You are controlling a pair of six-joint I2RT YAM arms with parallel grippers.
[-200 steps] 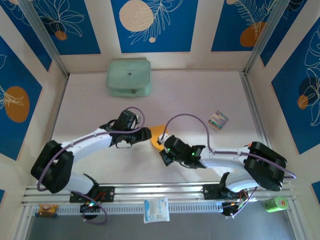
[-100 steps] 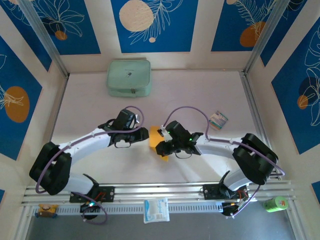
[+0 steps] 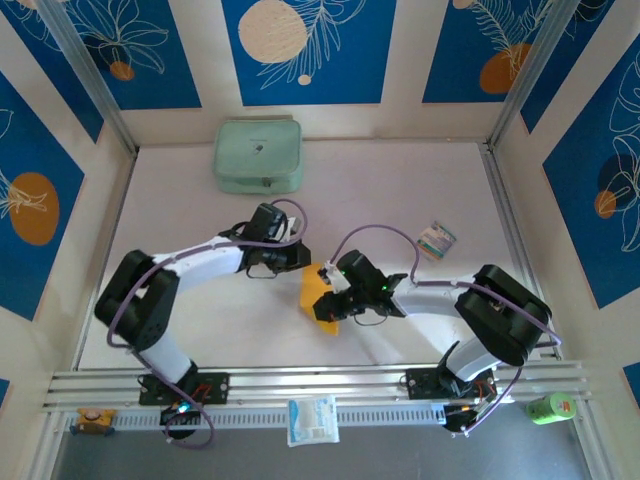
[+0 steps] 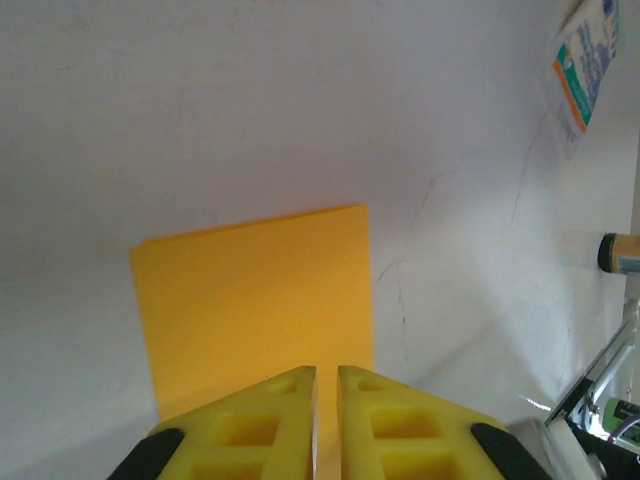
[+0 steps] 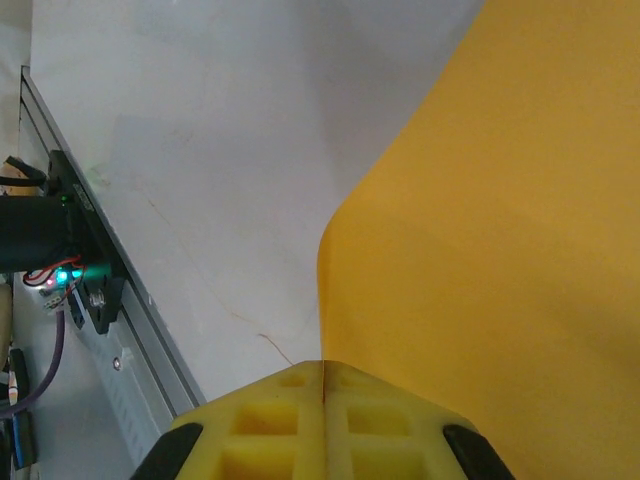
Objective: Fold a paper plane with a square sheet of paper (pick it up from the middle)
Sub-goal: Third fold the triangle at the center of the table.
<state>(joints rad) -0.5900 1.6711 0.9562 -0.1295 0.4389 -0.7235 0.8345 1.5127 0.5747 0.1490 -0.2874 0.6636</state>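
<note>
Top external view: one square sheet of paper (image 3: 318,300), two grippers, one pale green pouch (image 3: 258,156), one small striped card (image 3: 436,240) and one white-and-blue packet (image 3: 313,418). The sheet sits at the middle of the worktop (image 3: 400,190), between the two arms. The right gripper (image 3: 327,283) is on its upper right edge, and the left gripper (image 3: 300,256) is just beside its upper left corner. The pouch lies well apart at the far side, the card to the right, and the packet on the rail at the near edge.

The right wrist view adds the grasp. Its yellow fingers (image 5: 270,410) are clenched with the orange-yellow paper rising straight out of the seam between them, so the sheet is pinched at its edge.

The left wrist view shows the flat face and two far corners of the sheet directly ahead of its own fingers (image 4: 250,425). These are closed to a thin slit, and the sheet's near edge is hidden behind them, so I cannot tell whether they nip the paper
</note>
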